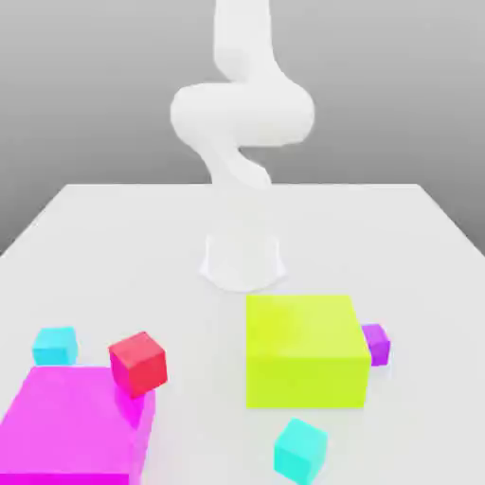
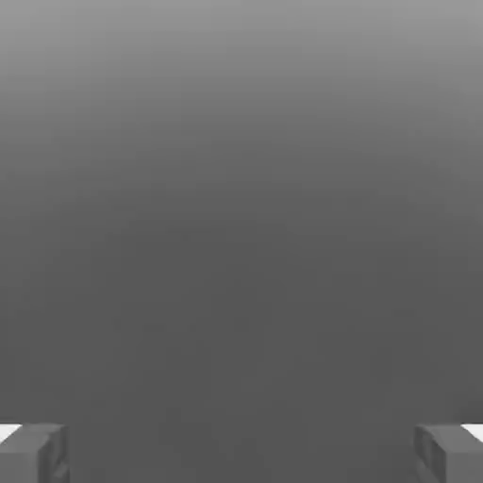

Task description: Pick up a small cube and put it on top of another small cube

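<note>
The table is a smooth, matt white sheet with no grain or seams. The arm looks like smooth white plastic with a soft, satin sheen, no joints or bolts picked out. One cyan cube and the other cyan cube are plain and matt, with flat, untextured faces, like painted plastic. The red cube, purple cube, yellow-green block and magenta block share that same smooth, even, unglossy finish. In the hand view the fingertips look dull grey and matt, with lighter flat edges.
</note>
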You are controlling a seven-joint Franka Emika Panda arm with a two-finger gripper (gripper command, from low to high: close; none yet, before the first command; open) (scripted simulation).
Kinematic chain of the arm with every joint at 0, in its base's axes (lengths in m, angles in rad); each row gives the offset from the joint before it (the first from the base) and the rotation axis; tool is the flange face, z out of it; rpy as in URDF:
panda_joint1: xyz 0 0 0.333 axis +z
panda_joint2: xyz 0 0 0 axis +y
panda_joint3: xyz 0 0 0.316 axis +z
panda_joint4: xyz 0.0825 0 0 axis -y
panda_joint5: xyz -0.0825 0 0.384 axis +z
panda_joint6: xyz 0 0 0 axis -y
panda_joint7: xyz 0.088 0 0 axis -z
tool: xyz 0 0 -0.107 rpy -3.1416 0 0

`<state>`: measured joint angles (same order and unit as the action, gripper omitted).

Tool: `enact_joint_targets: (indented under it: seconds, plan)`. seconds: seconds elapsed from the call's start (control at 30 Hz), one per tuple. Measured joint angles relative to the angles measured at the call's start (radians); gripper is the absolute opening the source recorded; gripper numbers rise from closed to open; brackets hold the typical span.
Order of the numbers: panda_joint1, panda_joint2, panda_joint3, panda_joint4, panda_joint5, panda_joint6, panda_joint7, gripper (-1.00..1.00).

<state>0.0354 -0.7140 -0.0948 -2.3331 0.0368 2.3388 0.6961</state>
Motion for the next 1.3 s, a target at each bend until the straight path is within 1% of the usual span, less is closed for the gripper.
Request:
enact_joint_targets:
  seconds: [0.17,0.37,0.5,0.63,0.7,0.77,0.87,0.93,1.0,1.23,1.27,1.3]
  plan:
    - [0.065,0.176,-0.191,-0.068,0.084,0.08,-0.219,0.0]
    - [0.117,0.384,-0.393,-0.147,0.2,0.172,-0.487,0.0]
    - [0.126,0.526,-0.499,-0.198,0.285,0.23,-0.672,0.0]
    - [0.079,0.664,-0.563,-0.25,0.357,0.291,-0.847,0.0]
    - [0.042,0.725,-0.578,-0.278,0.372,0.326,-0.919,0.0]
    - [0.001,0.777,-0.595,-0.307,0.362,0.365,-0.973,0.0]
    - [-0.032,0.837,-0.648,-0.356,0.287,0.432,-1.013,0.0]
    - [-0.058,0.876,-0.637,-0.359,0.308,0.463,-1.053,0.0]
    - [-0.098,0.916,-0.588,-0.35,0.368,0.488,-1.103,0.0]
    - [-0.293,1.065,-0.341,-0.301,0.626,0.573,-1.3,0.0]
    - [-0.32,1.083,-0.308,-0.295,0.656,0.584,-1.324,-1.0]
    - [-0.32,1.083,-0.308,-0.295,0.656,0.584,-1.324,-1.0]
